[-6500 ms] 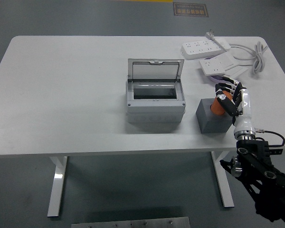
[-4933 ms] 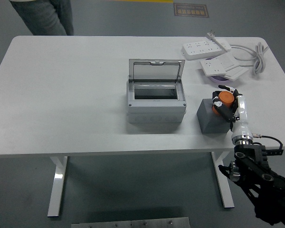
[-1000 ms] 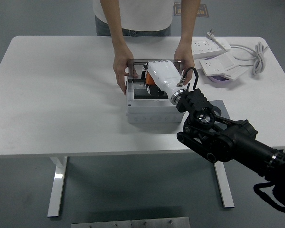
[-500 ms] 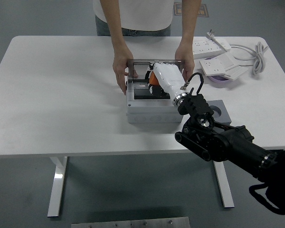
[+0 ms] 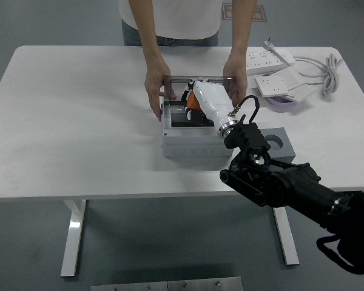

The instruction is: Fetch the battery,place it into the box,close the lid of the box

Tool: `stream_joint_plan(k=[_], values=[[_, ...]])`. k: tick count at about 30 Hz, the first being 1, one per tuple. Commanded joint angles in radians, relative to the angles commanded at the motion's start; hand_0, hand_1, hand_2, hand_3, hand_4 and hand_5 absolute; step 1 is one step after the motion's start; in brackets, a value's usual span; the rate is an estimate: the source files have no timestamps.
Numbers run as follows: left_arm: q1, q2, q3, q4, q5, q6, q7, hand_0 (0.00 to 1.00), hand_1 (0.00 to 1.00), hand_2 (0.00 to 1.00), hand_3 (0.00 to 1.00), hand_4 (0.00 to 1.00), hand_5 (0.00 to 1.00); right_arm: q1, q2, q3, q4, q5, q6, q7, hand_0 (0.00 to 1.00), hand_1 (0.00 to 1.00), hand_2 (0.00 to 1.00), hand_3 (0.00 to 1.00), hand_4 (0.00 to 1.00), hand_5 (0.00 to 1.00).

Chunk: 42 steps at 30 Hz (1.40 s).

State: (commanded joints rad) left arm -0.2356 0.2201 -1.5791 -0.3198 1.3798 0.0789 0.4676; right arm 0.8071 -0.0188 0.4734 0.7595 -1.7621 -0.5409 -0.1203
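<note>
the right hand (image 5: 207, 102) is seen over the open box (image 5: 197, 130), clamped on the orange battery (image 5: 193, 103), which is held just above the box's cavity. the upright lid (image 5: 197, 79) is steadied by a person's two hands (image 5: 154, 94). one grey block (image 5: 275, 144) and two power strips (image 5: 262, 60) are noted on the table (image 5: 79, 121).

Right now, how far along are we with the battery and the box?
Fetch looks done: the grey holder shows an empty hole. In hand: the right hand is over the open box, with the orange battery only partly visible under it, still in its grip. A person's hands steady the box at both sides of the upright lid. Left: releasing the battery, withdrawing the hand and closing the lid.
</note>
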Motion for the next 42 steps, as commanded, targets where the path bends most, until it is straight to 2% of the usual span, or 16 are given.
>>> stream_joint_plan(k=[10,11,16,17,22,23,28,29,34,35,40,42], values=[[0.001,0.001,0.001,-0.001,-0.001,0.001,0.001,0.573,0.719,0.668,0.608,0.699,0.181,0.0,-0.002,-0.008,-0.005,0.023,0.026,0.023,0.16,0.227,0.381,0.441,0.194,0.002],[0.001,0.001,0.0,-0.001,-0.001,0.001,0.001,0.573,0.72,0.668,0.609,0.699,0.181,0.0,-0.002,-0.008,-0.004,0.027,0.028,0.025,0.271,0.288,0.408,0.489,0.447,0.01],[0.001,0.001,0.0,-0.001,-0.001,0.001,0.001,0.573,0.72,0.668,0.609,0.699,0.181,0.0,-0.003,-0.008,-0.001,0.042,0.037,0.037,0.271,0.288,0.408,0.489,0.447,0.01],[0.001,0.001,0.0,-0.001,-0.001,0.001,0.001,0.573,0.72,0.668,0.608,0.699,0.18,0.0,-0.003,-0.007,0.0,0.044,0.038,0.039,0.516,0.394,0.474,0.593,0.604,0.033],[0.001,0.0,0.0,-0.001,0.0,0.001,0.002,0.573,0.72,0.668,0.608,0.699,0.18,-0.001,-0.004,-0.007,-0.001,0.058,0.039,0.045,0.516,0.394,0.474,0.593,0.604,0.033],[0.002,0.001,0.0,-0.001,0.0,0.001,0.002,0.573,0.72,0.668,0.608,0.698,0.18,-0.001,-0.004,-0.007,-0.002,0.059,0.039,0.046,0.511,0.396,0.469,0.572,0.642,0.212],[0.002,0.0,-0.001,-0.001,0.001,0.001,0.002,0.573,0.72,0.668,0.608,0.698,0.18,-0.002,-0.003,-0.006,-0.001,0.065,0.041,0.05,0.511,0.396,0.469,0.572,0.642,0.212],[0.003,0.0,-0.001,-0.001,0.001,0.001,0.002,0.573,0.72,0.667,0.608,0.699,0.18,-0.002,-0.003,-0.006,-0.001,0.065,0.041,0.05,0.569,0.399,0.457,0.546,0.722,0.365],[0.004,0.0,-0.001,-0.002,0.001,0.002,0.003,0.573,0.72,0.667,0.608,0.699,0.18,-0.002,-0.005,-0.009,0.004,0.066,0.043,0.049,0.569,0.399,0.457,0.546,0.722,0.365],[0.005,0.0,-0.001,-0.002,0.001,0.003,0.003,0.573,0.719,0.667,0.608,0.699,0.18,-0.003,-0.005,-0.01,0.005,0.066,0.043,0.048,0.589,0.411,0.452,0.53,0.745,0.399],[0.007,0.0,0.002,-0.003,-0.003,0.005,0.004,0.573,0.719,0.667,0.608,0.699,0.18,-0.006,-0.013,-0.014,0.024,0.062,0.046,0.038,0.589,0.411,0.452,0.53,0.745,0.399],[0.008,0.0,0.003,-0.002,-0.006,0.005,0.003,0.573,0.719,0.667,0.608,0.698,0.179,-0.007,-0.019,-0.012,0.035,0.059,0.047,0.032,0.596,0.416,0.45,0.528,0.764,0.43]])
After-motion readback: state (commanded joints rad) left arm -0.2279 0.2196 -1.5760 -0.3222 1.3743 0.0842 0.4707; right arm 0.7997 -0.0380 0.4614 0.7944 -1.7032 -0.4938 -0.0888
